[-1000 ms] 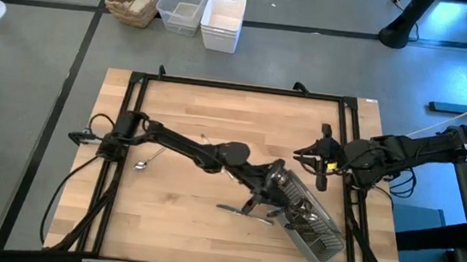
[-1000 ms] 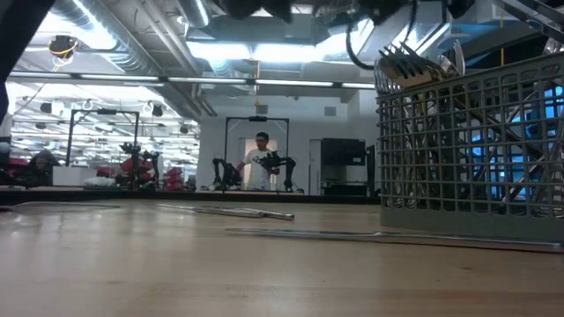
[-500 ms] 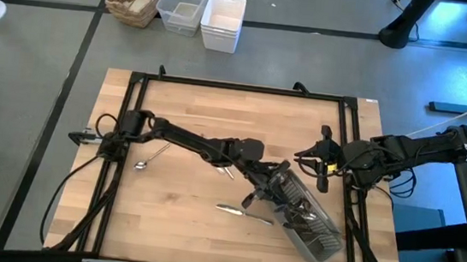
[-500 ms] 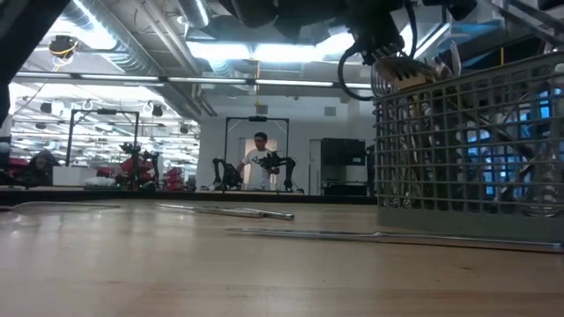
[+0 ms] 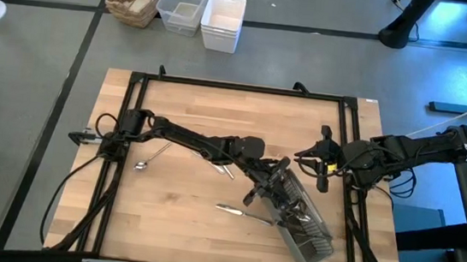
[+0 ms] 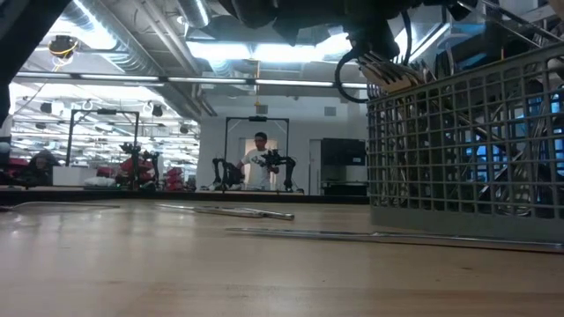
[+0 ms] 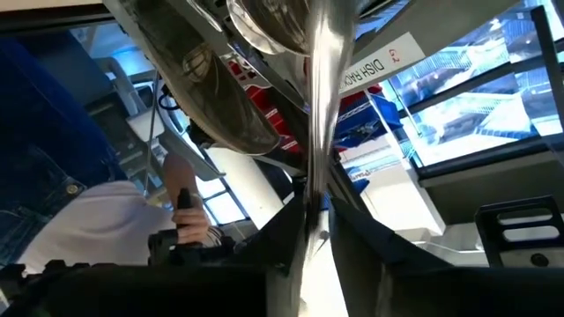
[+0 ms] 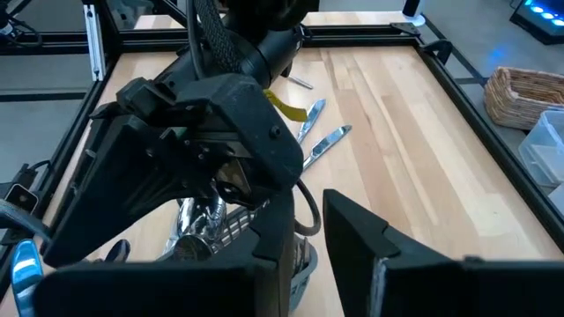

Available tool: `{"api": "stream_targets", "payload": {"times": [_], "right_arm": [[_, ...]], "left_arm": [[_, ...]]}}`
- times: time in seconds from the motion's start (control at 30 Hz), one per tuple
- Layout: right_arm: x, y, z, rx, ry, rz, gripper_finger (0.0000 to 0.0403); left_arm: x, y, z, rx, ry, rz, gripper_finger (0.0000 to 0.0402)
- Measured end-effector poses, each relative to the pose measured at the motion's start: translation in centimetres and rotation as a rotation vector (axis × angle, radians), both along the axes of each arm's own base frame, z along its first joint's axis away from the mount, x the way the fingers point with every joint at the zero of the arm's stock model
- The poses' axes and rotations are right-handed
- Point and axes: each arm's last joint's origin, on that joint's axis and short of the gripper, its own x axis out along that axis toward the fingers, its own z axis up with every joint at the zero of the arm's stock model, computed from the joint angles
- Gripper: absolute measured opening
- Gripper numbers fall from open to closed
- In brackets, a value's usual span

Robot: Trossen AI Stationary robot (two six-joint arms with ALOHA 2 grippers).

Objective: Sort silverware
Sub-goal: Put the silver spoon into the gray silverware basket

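The left gripper (image 5: 273, 180) was down at the caddy's (image 5: 304, 219) open top, right in among the handles of the silverware (image 5: 299, 213) packed inside. Its wrist view showed a shiny handle (image 7: 310, 176) running between the two dark fingers (image 7: 264, 238), but whether they were clamped on it or slack I could not tell. The right gripper (image 5: 323, 161) hung just beside the caddy at the table's (image 5: 192, 118) right edge, fingers (image 8: 273, 238) a little apart, nothing between them.

Most of the silverware stood bundled in the caddy. A knife (image 5: 243, 212) lay flat on the wood just to its left, two pieces (image 5: 226, 170) sat under the left arm, and a spoon (image 5: 150, 156) rested well apart toward the left side.

Handling, as I judged it: slim, stiff, light metal, polished and slippery, nothing fragile. Packed handles would likely snag each other, so a straight lift of one handle near its end looked best. Flat pieces on the wood offered little height; pinching across the narrow neck seemed the surest hold, since a bowl or blade would tend to skid out.
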Motion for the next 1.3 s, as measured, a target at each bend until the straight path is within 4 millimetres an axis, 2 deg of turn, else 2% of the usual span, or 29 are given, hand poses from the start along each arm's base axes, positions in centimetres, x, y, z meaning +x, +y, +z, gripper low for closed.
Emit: {"api": "stream_targets", "payload": {"times": [0.3, 0.8, 0.97, 1.13, 1.3], "right_arm": [[0.0, 0.0, 0.0, 0.000, 0.000, 0.000, 0.0067], [-0.1, 0.0, -0.1, -0.004, 0.013, 0.000, 0.0067], [-0.1, 0.0, -0.2, -0.019, 0.027, 0.006, 0.0067], [-0.1, 0.1, -0.3, -0.076, 0.038, 0.084, 0.0067], [-0.8, 0.1, -0.2, 0.034, 0.097, 0.111, 0.0067]], "left_arm": [[0.0, 0.0, -0.1, -0.017, 0.023, 0.004, 0.0086], [0.0, 0.2, 0.2, -0.032, -0.021, 0.007, 0.0090], [0.1, 0.1, 1.0, 0.031, -0.155, 0.002, 0.0090], [0.0, -0.4, 2.1, 0.129, -0.338, -0.008, 0.0090], [-0.2, -1.3, 2.9, 0.177, -0.457, -0.019, 0.0090]]}}
